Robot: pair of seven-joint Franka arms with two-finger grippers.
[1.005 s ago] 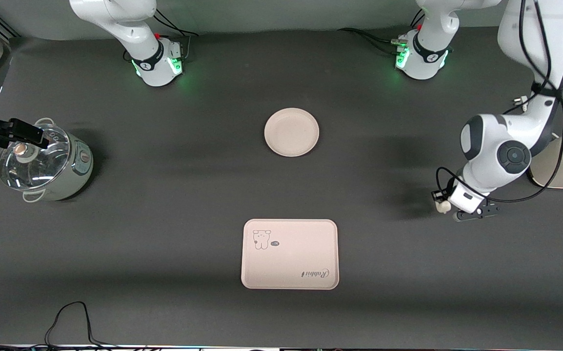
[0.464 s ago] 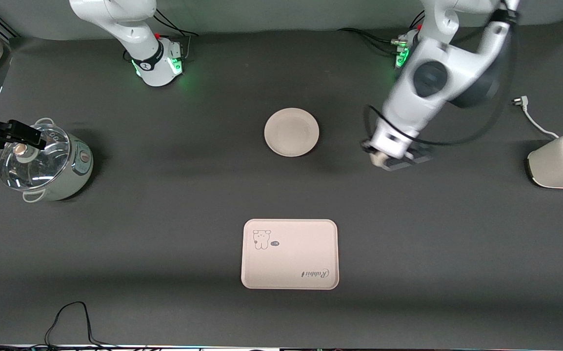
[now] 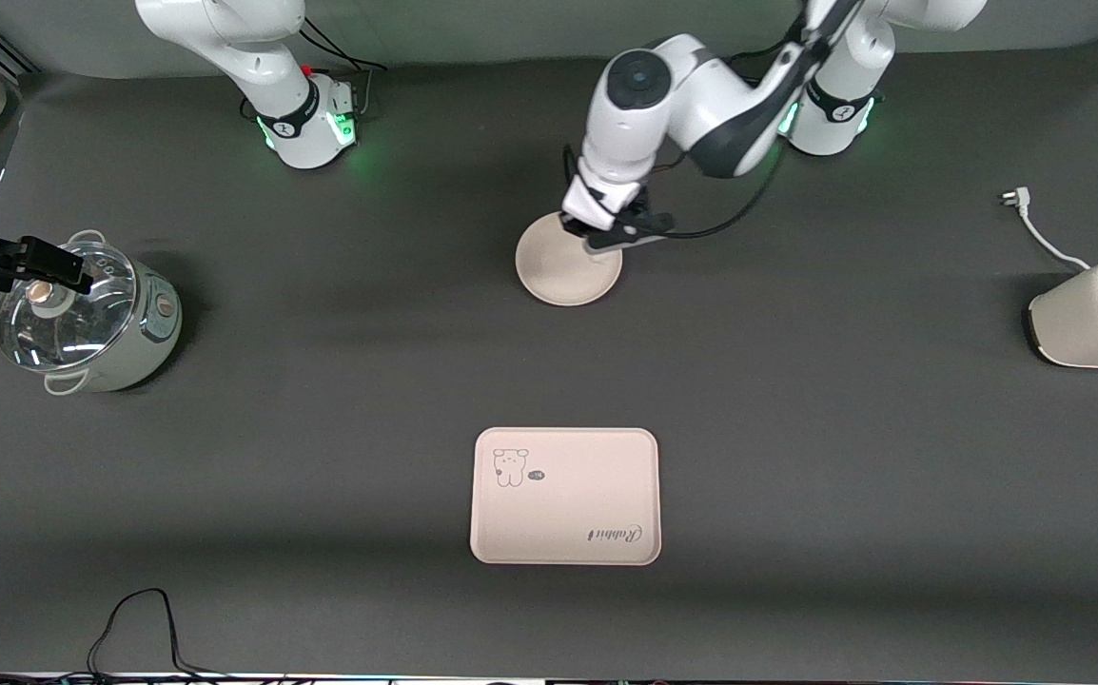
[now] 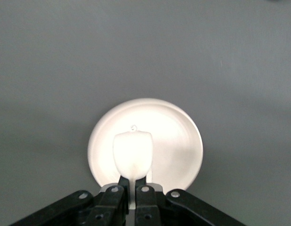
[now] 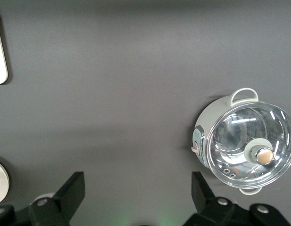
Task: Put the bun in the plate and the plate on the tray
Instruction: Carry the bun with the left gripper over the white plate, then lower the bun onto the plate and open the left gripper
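Observation:
The off-white bun (image 4: 132, 153) is pinched at its end by my left gripper (image 4: 132, 181), which is shut on it. The bun hangs over the round cream plate (image 4: 178, 141). From the front, the left gripper (image 3: 603, 240) sits over the plate (image 3: 554, 271) at its edge toward the robots' bases, and the bun is hidden under the hand. The cream-pink tray (image 3: 568, 518) with the animal drawing lies nearer the front camera than the plate, with nothing on it. My right gripper (image 5: 137, 188) is open, holds nothing and waits high over the right arm's end of the table.
A pot with a glass lid (image 3: 83, 319) stands at the right arm's end of the table and also shows as the pot (image 5: 246, 143) in the right wrist view. A white toaster (image 3: 1096, 314) with its plug (image 3: 1013, 198) sits at the left arm's end. A black cable (image 3: 140, 618) loops by the front edge.
The left arm swung from beside the toaster across the table to above the plate, carrying the bun. The right arm has not moved.

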